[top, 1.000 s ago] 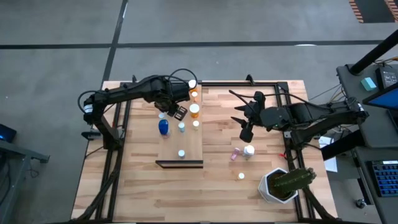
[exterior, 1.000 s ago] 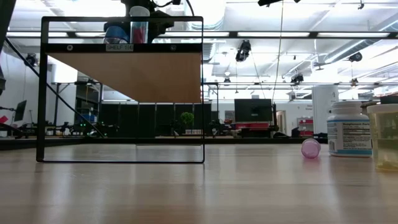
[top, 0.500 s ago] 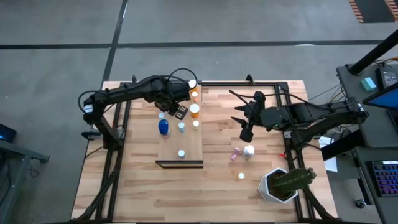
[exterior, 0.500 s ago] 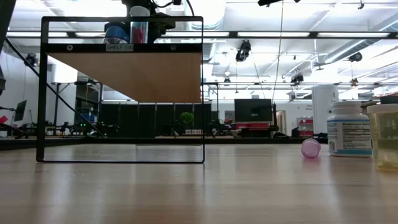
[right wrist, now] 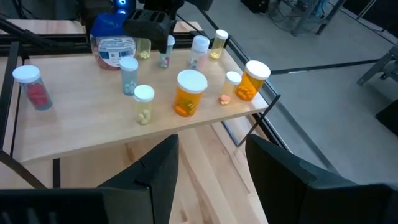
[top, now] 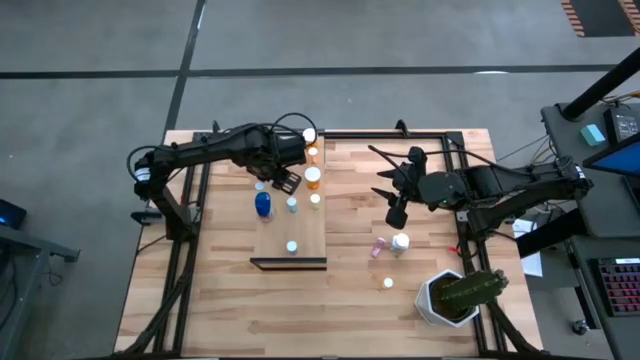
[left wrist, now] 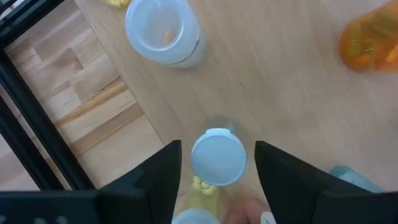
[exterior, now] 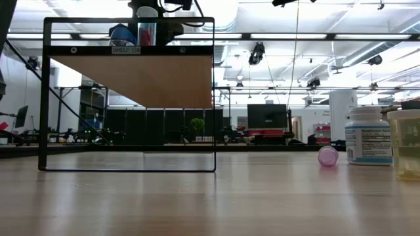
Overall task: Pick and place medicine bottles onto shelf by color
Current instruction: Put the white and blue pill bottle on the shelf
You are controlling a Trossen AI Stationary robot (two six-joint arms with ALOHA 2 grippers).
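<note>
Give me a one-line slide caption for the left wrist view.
Left pincer open around a small white-capped bottle standing on the pale shelf.

We see a planked counter [top: 220,290] carrying a raised pale shelf [top: 275,230] where orange [top: 313,178], blue [top: 263,205] and clear bottles [top: 292,246] stand. On the counter itself lie a pink bottle [top: 378,247], a white bottle [top: 400,241], a small bottle [top: 388,283] and a cactus pot [top: 440,300].
</note>
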